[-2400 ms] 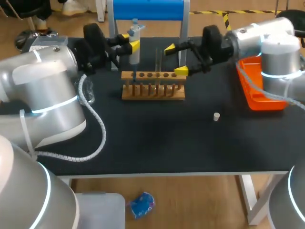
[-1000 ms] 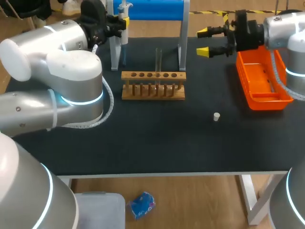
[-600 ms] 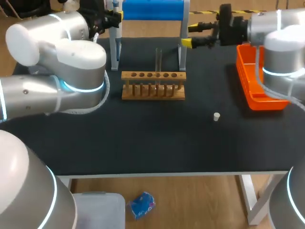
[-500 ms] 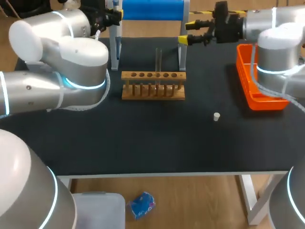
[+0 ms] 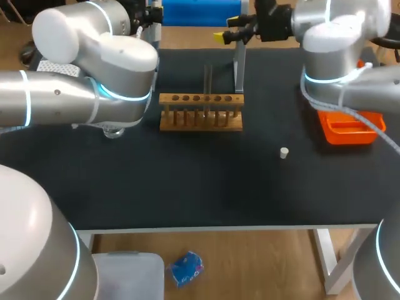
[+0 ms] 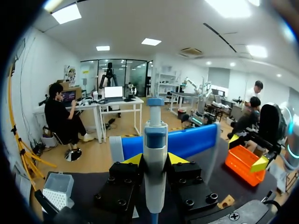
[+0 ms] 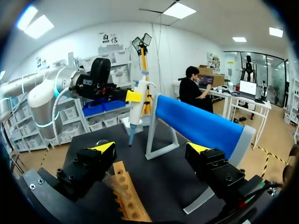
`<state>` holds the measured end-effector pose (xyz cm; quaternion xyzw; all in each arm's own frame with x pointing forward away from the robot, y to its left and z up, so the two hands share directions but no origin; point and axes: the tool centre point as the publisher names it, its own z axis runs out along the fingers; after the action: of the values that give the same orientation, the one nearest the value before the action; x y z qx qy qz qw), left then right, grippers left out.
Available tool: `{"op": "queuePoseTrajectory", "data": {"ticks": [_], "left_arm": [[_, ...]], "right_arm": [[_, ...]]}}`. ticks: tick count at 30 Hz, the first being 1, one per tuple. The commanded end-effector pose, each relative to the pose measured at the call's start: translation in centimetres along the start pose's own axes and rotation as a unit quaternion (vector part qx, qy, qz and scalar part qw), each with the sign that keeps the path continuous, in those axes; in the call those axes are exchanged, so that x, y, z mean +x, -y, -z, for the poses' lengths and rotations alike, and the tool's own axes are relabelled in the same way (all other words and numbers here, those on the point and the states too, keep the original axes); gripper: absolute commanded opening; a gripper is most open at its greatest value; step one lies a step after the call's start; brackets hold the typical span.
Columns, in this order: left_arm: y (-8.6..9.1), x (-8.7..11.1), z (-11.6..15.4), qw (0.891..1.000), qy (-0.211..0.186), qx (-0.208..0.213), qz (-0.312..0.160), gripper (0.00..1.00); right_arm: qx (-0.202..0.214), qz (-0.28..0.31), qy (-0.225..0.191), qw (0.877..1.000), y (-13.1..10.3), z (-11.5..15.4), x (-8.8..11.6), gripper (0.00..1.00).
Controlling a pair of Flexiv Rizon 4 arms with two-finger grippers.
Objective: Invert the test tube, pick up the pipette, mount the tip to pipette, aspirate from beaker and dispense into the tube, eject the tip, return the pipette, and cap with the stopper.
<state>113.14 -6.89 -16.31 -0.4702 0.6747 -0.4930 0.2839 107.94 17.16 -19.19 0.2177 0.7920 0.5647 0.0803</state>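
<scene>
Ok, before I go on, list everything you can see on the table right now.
rack: one, wooden, mid-table.
tube: one, clear, upright in the rack.
stand: one, blue top on grey legs, behind the rack.
stopper: one, white, lying on the table to the right of the rack.
tray: one, orange, at the right edge, partly behind the right arm.
beaker: one, clear, left of the rack, mostly hidden under the left arm.
tip box: one, pale grey, at the far left.
pipette: one, white and blue, held up at the stand's left end.
left gripper: shut on the pipette.
right gripper: fingers open, empty, at the stand's right end.
</scene>
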Motion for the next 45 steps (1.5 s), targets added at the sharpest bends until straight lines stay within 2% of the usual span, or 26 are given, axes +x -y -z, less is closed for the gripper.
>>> {"op": "queuePoseTrajectory", "data": {"ticks": [1, 9, 17, 25, 30, 45], "left_arm": [[0.3, 0.2, -1.0, 1.000, 0.019, -0.010, 0.004, 0.00], [0.2, -0.2, -1.9, 0.999, 0.045, -0.021, -0.017, 0.00], [0.3, -0.7, -2.7, 0.998, 0.062, -0.027, -0.018, 0.00], [0.5, -0.8, -3.4, 0.996, 0.079, -0.031, -0.016, 0.00], [0.5, -0.9, -3.8, 0.994, 0.104, -0.037, -0.021, 0.00], [0.0, -1.1, -4.8, 0.990, 0.129, -0.047, -0.006, 0.00]], "right_arm": [[0.008, -0.003, -0.003, 1.000, -0.6, -2.8, -1.1, 1.00], [0.015, -0.003, -0.006, 1.000, -1.0, -4.8, -2.1, 1.00], [0.020, -0.005, -0.006, 1.000, -1.4, -5.8, -2.8, 1.00], [0.029, 0.001, 0.004, 1.000, -1.6, -5.8, -2.8, 1.00], [0.029, 0.001, 0.004, 1.000, -1.6, -5.8, -2.8, 1.00], [0.029, 0.001, 0.004, 1.000, -1.6, -5.8, -2.8, 1.00]]}}
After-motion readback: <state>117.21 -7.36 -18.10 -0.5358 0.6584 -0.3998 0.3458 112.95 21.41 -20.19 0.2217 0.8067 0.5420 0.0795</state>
